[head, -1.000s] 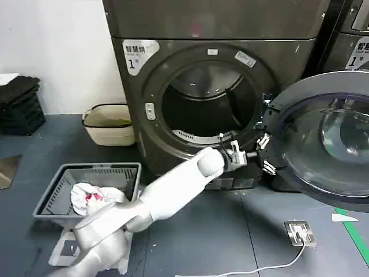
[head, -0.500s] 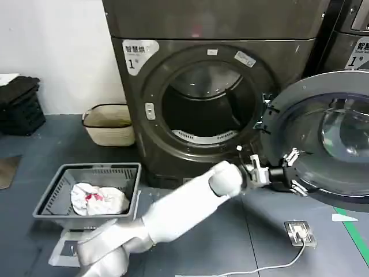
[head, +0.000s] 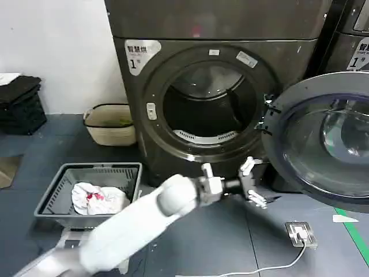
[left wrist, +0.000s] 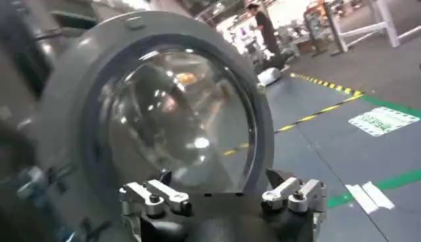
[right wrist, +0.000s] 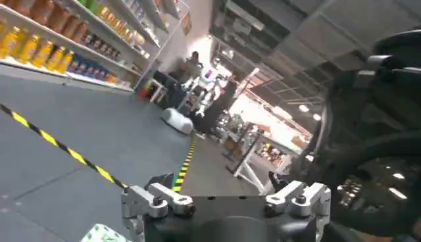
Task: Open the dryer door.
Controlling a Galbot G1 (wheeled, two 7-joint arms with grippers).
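left gripper [head: 251, 183] fingers spread, empty, clear of the dryer door [head: 323, 138] rim; door swung wide open

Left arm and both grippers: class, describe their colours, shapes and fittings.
The left arm has a smooth, rounded white shell narrowing to a wrist of silver metal. The left gripper carries two silver-white fingers on a black base. The right gripper looks alike: pale metal fingers with round screws on a dark body.

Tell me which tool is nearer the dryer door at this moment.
Left. The left tool, jaws open, hangs just off the lower inner edge of the swung-open dryer door, not touching it. The right tool faces an aisle, and its place relative to the door cannot be told.
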